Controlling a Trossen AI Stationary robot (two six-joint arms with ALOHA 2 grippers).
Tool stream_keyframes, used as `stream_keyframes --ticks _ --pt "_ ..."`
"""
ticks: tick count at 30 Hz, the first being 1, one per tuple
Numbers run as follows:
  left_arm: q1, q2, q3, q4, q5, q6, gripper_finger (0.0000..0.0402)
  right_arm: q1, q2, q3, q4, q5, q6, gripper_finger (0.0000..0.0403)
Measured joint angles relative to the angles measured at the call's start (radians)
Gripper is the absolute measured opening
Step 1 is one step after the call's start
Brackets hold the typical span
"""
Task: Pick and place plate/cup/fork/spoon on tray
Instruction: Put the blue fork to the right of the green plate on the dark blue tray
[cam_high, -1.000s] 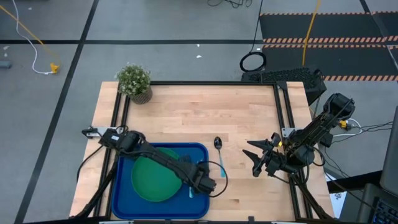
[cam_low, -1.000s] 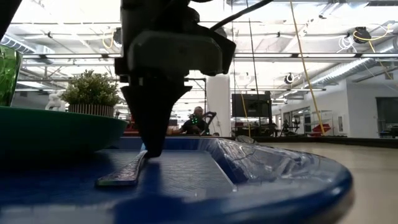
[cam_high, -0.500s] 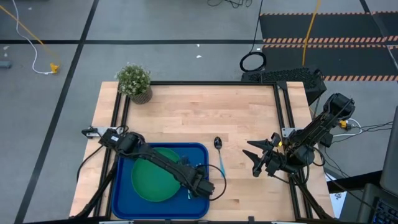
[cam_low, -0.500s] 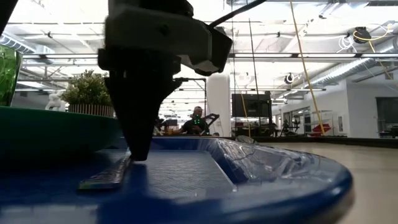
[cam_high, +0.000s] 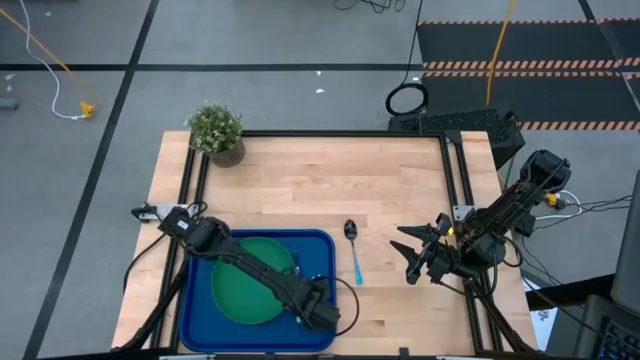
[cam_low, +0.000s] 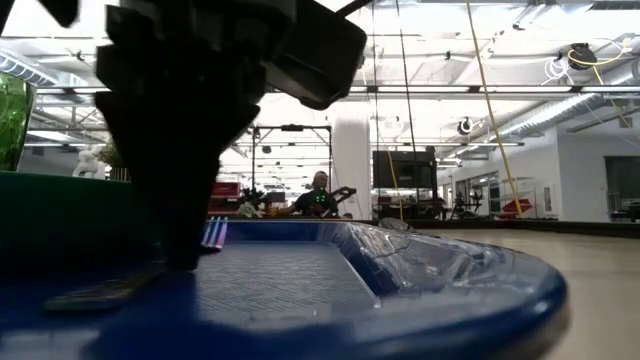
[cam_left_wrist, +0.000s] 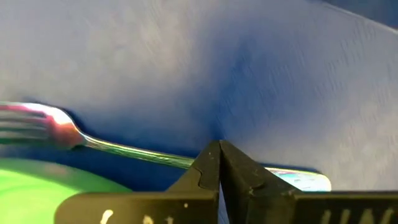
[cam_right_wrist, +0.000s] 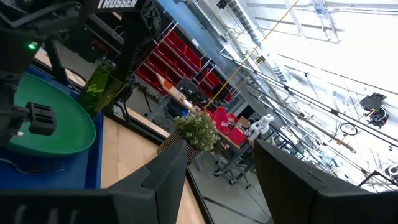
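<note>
the left gripper sits low in the near right corner of the tray, its fingers pressed together with no gap between them. in the left wrist view the fingertips come down onto the slim handle of the fork, which lies flat on the tray floor beside the edge of the plate. the handle runs crosswise under the tips, so it looks more pressed or nudged than pinched, though the contact itself is hidden and this is hard to confirm. the plate lies in the tray, and the cup stands just past it, apparently inside the tray too. the step in hand looks like settling the fork, which leaves one item out. the spoon lies on the bare table just beside the tray's right rim, bowl toward the far side. the next move calls for lifting the left gripper clear of the fork, then taking the spoon by its thin handle. the right gripper waits beyond the spoon with fingers spread. a potted plant stands at the far left corner.
</note>
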Motion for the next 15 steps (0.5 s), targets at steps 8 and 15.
stream_keyframes --ticks 8,15 --pt "-0.028 0.000 0.032 -0.005 0.009 -0.049 0.0003 0.000 0.000 0.000 0.000 0.000 0.000 0.0183" --pt "-0.049 0.000 0.179 -0.111 -0.063 -0.078 0.0003 0.000 0.000 0.000 0.000 -0.001 0.011 0.0183"
